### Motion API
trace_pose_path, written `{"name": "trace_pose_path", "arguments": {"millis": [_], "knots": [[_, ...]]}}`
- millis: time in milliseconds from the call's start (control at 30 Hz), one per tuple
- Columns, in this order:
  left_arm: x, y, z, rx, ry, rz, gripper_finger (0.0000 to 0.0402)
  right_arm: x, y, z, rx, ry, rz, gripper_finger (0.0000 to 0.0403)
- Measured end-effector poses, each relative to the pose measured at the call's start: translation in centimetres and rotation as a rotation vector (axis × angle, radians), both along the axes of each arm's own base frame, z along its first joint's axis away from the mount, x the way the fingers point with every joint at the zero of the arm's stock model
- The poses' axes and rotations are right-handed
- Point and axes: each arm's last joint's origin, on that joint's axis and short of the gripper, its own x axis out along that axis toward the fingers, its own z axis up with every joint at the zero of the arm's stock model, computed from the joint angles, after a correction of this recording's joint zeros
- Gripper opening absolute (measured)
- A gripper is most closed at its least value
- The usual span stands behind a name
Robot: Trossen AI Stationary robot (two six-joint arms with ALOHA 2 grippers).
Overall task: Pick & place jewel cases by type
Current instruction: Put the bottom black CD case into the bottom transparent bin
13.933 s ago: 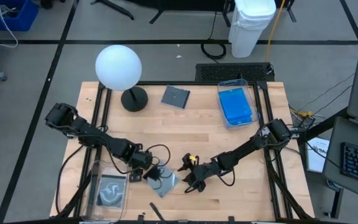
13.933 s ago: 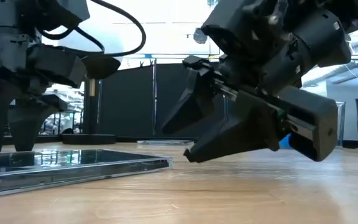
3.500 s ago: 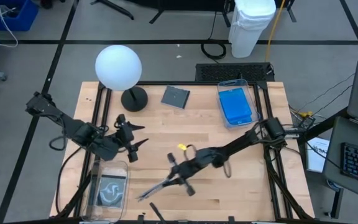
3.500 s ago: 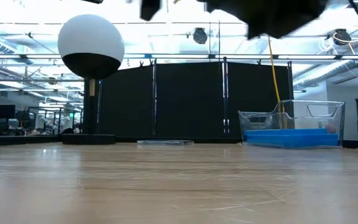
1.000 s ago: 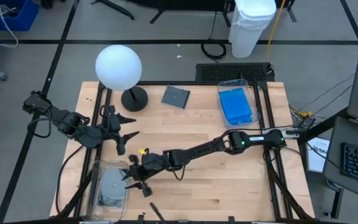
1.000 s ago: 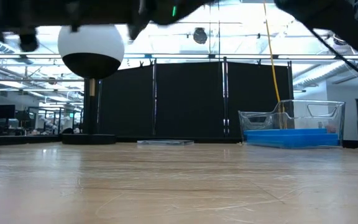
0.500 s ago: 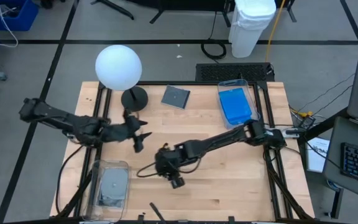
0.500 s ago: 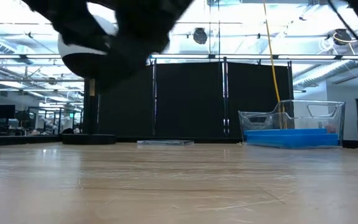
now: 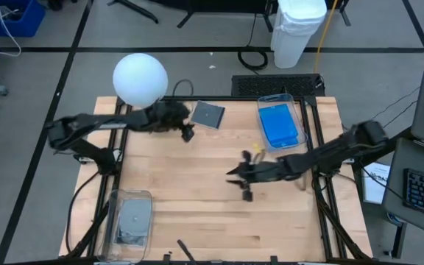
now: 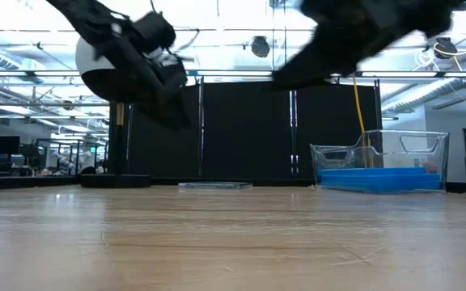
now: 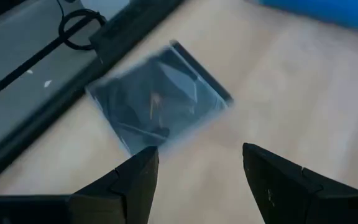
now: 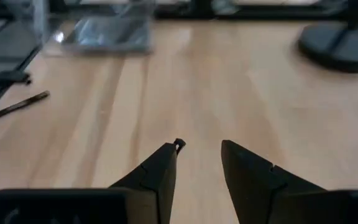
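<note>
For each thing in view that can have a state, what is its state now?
left gripper: open, empty, beside the dark jewel case
right gripper: empty, above bare table
dark jewel case: flat on table, closed
right bin: holds blue jewel cases
left bin: holds dark jewel cases

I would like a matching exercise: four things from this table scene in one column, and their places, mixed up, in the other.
Things:
1. dark jewel case
2. blue jewel cases
3. white globe lamp
4. left claw

Places:
a. inside the clear bin at the far right of the table
b. far left corner
c. just beside the dark case, open
d. flat on the wood, far edge, middle

Pairs: 1-d, 2-a, 3-b, 4-c
</note>
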Motion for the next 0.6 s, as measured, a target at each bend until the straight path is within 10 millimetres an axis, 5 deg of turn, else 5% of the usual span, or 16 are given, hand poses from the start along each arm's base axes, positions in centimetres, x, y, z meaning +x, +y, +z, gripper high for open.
{"name": "trace_pose_path", "arguments": {"millis": [267,433,600], "knots": [[5.8,5.0,-1.9,-0.131,0.143,-0.029,0.0237,-6.2,-1.2,-0.9,0.025,-0.278,-0.009,0.0118],[10.6,6.3,-2.8,-0.199,0.308,-0.003,0.0237,-7.4,-1.6,-1.4,-0.007,-0.319,-0.021,0.0118],[13.0,7.7,-3.8,-0.204,0.451,0.051,0.0237,-7.4,-1.6,-1.5,-0.014,-0.315,-0.014,0.0118]]}}
